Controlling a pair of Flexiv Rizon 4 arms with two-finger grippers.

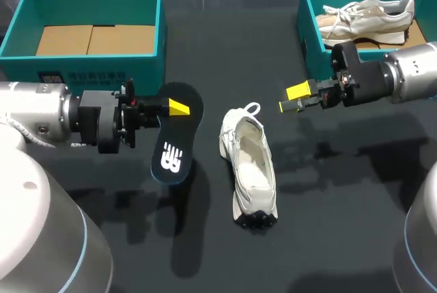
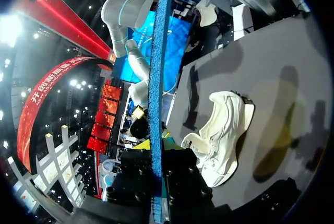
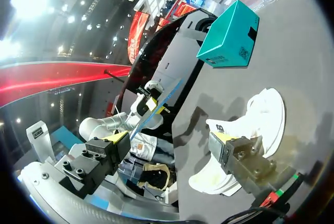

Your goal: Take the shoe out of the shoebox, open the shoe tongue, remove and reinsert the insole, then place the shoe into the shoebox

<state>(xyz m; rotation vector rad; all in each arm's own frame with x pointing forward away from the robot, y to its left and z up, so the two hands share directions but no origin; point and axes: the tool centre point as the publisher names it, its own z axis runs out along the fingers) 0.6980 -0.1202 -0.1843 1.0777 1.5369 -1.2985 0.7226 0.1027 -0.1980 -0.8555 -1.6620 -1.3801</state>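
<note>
A white shoe [image 1: 247, 170] lies on the dark table, heel loop towards the back; it also shows in the wrist views [image 2: 222, 135] [image 3: 261, 125]. My left gripper [image 1: 176, 107] is shut on a black insole [image 1: 174, 139] with a white logo, held up above the table to the left of the shoe. In the left wrist view the insole [image 2: 156, 78] stands edge-on between the fingers of that gripper [image 2: 154, 143], showing a blue edge. My right gripper [image 1: 295, 99] [image 3: 169, 140] hangs open and empty behind and to the right of the shoe.
A teal shoebox [image 1: 311, 26] at the back right holds a second pale shoe [image 1: 369, 13]. Another teal box [image 1: 147, 67] [image 3: 229, 36] with a cardboard floor stands at the back left.
</note>
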